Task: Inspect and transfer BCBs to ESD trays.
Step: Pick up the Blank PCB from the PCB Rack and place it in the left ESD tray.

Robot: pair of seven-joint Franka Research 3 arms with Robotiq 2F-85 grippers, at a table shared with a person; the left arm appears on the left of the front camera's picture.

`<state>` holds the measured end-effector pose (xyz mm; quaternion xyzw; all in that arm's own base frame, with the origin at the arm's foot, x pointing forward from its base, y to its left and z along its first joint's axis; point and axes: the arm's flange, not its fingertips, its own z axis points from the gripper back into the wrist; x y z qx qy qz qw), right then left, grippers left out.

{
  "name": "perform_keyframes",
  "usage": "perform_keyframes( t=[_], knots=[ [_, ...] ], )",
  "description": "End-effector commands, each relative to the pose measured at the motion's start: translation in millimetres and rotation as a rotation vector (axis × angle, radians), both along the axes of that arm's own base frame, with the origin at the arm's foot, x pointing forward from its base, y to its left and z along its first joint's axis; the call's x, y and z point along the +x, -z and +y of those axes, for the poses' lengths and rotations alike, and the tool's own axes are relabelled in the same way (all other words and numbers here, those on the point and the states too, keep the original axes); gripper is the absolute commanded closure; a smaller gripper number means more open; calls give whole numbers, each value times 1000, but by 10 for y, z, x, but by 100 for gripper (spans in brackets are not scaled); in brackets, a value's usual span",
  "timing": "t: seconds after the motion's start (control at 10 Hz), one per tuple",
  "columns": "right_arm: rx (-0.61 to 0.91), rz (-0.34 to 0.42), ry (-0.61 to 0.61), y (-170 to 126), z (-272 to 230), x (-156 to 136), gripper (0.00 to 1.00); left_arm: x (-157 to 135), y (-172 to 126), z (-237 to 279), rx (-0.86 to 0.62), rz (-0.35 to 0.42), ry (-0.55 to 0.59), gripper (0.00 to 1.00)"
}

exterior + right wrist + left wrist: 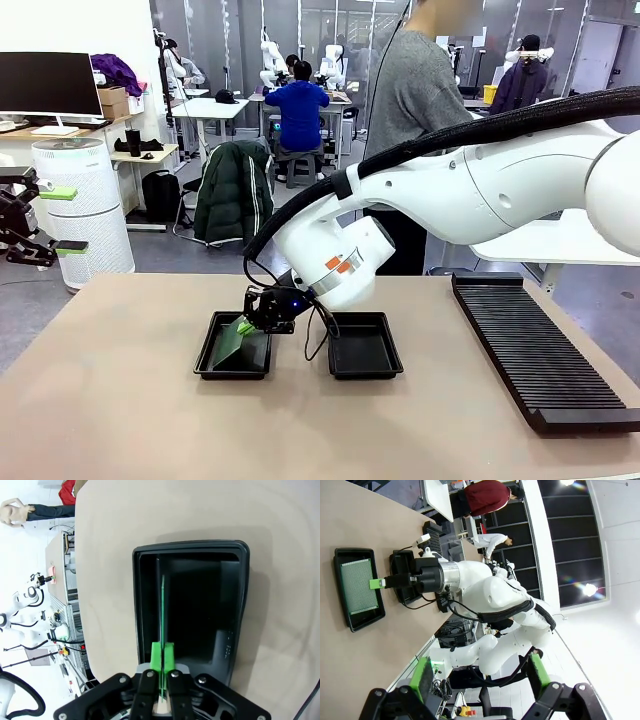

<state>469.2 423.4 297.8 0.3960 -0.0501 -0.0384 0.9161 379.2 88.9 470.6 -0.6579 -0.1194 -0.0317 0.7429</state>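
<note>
My right gripper (262, 318) reaches across to the left ESD tray (212, 362) and is shut on the near edge of a green BCB (240, 332), which leans down into that tray. In the right wrist view the BCB (163, 605) appears edge-on between the green pads (156, 656), over the tray's black floor (200, 605). From the left wrist view, its speckled face (356, 586) lies within the tray (342, 554), with the right gripper (379, 583) at its edge. The second ESD tray (365, 345) sits just to the right. My left gripper (40, 222) hangs open off the table's left side.
A long black ribbed rack (540, 350) lies along the table's right side. A person in a grey sweater (420, 90) stands at the far edge, behind my right arm (480, 190). The front of the table is bare.
</note>
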Motion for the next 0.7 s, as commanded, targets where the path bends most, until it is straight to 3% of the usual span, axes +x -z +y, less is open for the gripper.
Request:
perform_keyframes(
  t=[0.0, 0.6],
  knots=[
    [-21, 8, 3, -51, 33, 12, 79, -1, -1, 8, -4, -1, 0, 0],
    [-127, 44, -16, -290, 159, 105, 22, -1, -1, 8, -4, -1, 0, 0]
  ],
)
